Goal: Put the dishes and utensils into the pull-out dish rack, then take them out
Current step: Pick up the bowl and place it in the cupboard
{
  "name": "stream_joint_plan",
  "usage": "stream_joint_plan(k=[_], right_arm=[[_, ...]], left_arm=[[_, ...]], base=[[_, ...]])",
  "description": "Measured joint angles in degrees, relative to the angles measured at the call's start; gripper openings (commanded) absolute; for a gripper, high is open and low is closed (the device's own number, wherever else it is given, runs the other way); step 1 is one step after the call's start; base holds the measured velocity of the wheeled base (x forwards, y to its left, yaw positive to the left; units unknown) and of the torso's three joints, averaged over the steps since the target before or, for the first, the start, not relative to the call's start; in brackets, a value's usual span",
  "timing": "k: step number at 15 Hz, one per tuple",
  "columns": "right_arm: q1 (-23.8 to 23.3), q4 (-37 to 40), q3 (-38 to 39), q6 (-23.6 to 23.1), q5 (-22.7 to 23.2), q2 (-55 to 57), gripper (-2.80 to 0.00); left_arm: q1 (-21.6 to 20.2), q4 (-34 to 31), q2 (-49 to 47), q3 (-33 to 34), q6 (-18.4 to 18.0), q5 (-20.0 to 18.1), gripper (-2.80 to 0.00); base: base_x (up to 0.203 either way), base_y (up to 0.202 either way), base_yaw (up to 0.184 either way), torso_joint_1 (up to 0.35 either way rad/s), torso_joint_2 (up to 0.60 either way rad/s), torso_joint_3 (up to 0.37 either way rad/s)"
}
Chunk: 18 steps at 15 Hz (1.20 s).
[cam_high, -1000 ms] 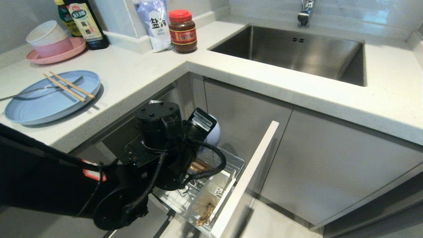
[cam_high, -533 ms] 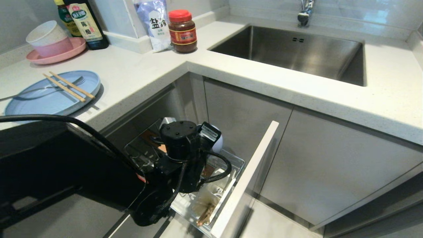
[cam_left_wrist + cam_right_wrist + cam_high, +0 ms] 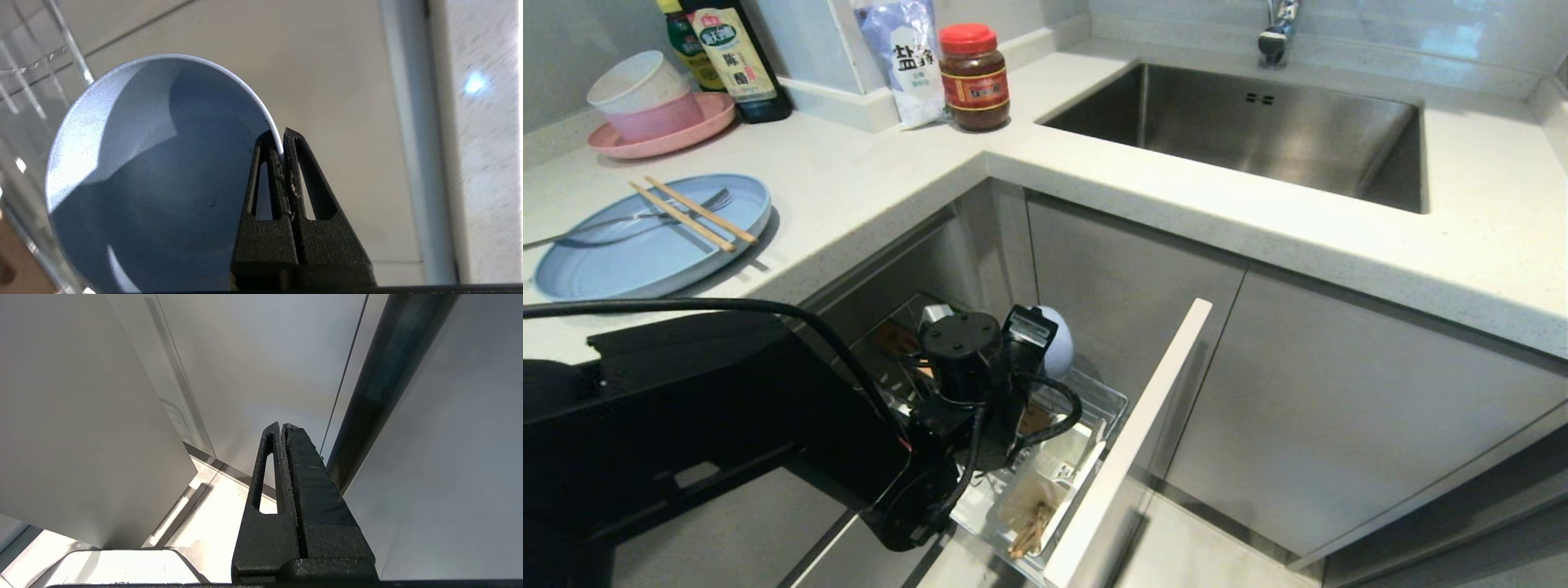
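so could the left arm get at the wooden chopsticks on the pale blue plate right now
Probably not at once: the left gripper is shut on the rim of the small pale blue bowl, low in the chrome wire dish rack. The light wooden chopsticks lie uncovered on the pale blue round plate.

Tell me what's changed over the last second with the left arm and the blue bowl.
The left gripper, shut on the small blue bowl's rim, has sunk from just under the counter edge down into the pull-out dish rack, carrying the bowl with it. The grip has not changed. The blue plate with the chopsticks and fork stayed on the counter; the right gripper stayed parked and shut.
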<state>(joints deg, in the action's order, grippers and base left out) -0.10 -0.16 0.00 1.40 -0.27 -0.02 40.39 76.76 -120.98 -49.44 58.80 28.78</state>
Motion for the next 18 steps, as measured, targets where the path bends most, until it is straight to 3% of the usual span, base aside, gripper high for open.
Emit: stream_joint_plan(k=[18], right_arm=[[0.0,0.0,0.0,0.0,0.0,0.0,-2.8]], left_arm=[[-1.7,4.3,-7.7,-0.6,4.6,-1.1,-2.8]], base=[[0.0,0.0,0.0,0.0,0.0,0.0]])
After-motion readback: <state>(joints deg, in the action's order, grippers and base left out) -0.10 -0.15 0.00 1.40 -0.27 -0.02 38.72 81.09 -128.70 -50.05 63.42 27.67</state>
